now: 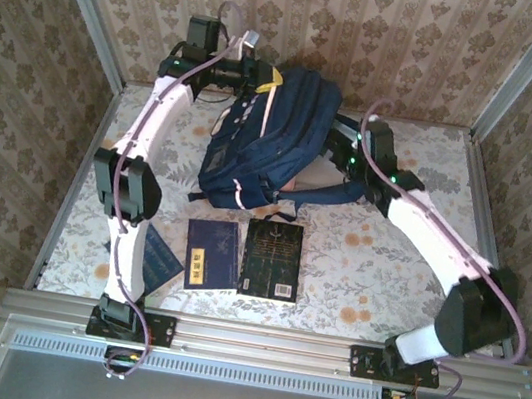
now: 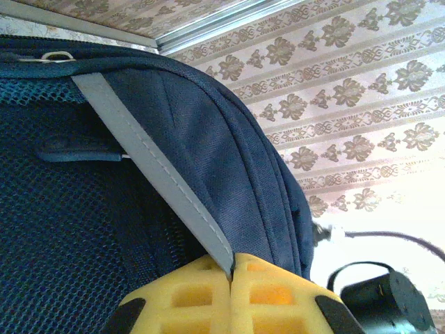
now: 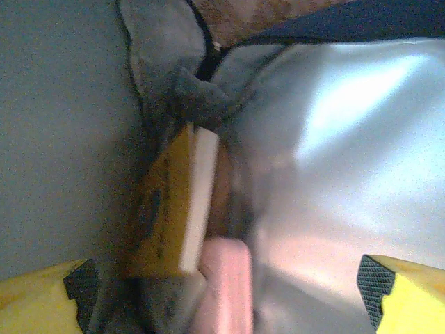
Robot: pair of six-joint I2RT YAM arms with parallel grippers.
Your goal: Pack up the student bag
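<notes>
Top view: navy student bag (image 1: 275, 140) w/ pale stripes lies on a floral table (image 1: 385, 279), toward 12 o'clock from table centre. Left gripper (image 1: 255, 74) sits at the bag's 11 o'clock edge. Right arm reaches into the bag from its 3 o'clock side.

Three books lie at the bag's 6 o'clock, in a row. A blue book (image 1: 160, 262) is at 9 o'clock of the row, partly under the left arm. A navy book w/ yellow label (image 1: 212, 255) is in the middle and a dark book (image 1: 272, 259) at 3 o'clock.

Left wrist view: yellow fingers pressed together, pinching the bag's pale trim stripe (image 2: 153, 167).

Right wrist view: right gripper (image 3: 229, 285) spread wide w/ nothing in its grasp, inside the bag's grey lining (image 3: 62, 139). Beyond it, at 12 o'clock, is a yellow book (image 3: 163, 209) on edge. A pink item (image 3: 222, 299) is at that book's 5 o'clock, touching it.
</notes>
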